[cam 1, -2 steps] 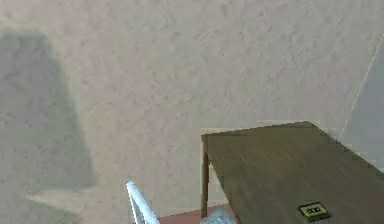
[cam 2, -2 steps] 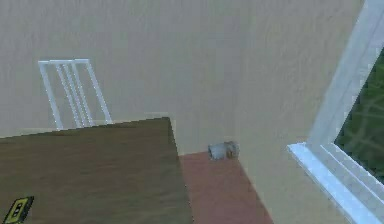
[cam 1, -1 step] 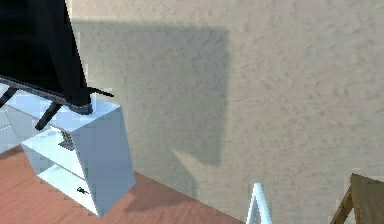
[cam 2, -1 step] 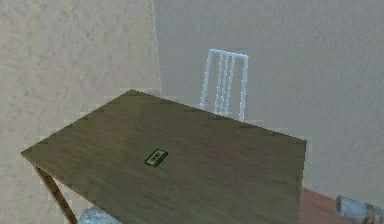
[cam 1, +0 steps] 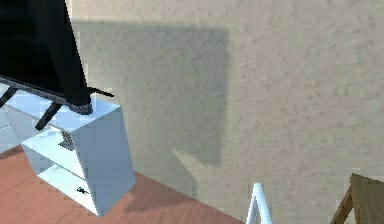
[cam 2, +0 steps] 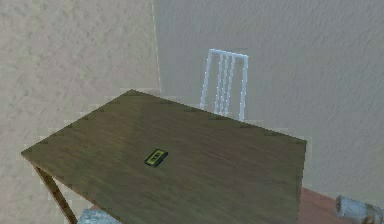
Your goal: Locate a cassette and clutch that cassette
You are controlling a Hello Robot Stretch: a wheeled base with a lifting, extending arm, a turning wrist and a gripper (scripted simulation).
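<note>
Cassette [cam 2: 154, 157] lies on table [cam 2: 235, 172], off every edge (white chair [cam 2: 226, 85] beyond).

1. The television [cam 1: 35, 45] is black.
2. The shelf unit [cam 1: 100, 150] is a pale bluish white.
3. The wall [cam 1: 290, 90] is beige with a fine speckle.
4. The floor [cam 1: 30, 190] is reddish brown.
5. The table [cam 2: 220, 165] is dark brown with faint wood grain.
6. The cassette [cam 2: 154, 157] is black with greenish-yellow markings.
7. The chair [cam 2: 224, 85] is white.

Forward view faces a near wall [cam 1: 250, 90], tilted slightly down, arm side view looks down across the bench [cam 2: 180, 150], a white chair [cam 2: 225, 85] in each, whether the same one unclear
</note>
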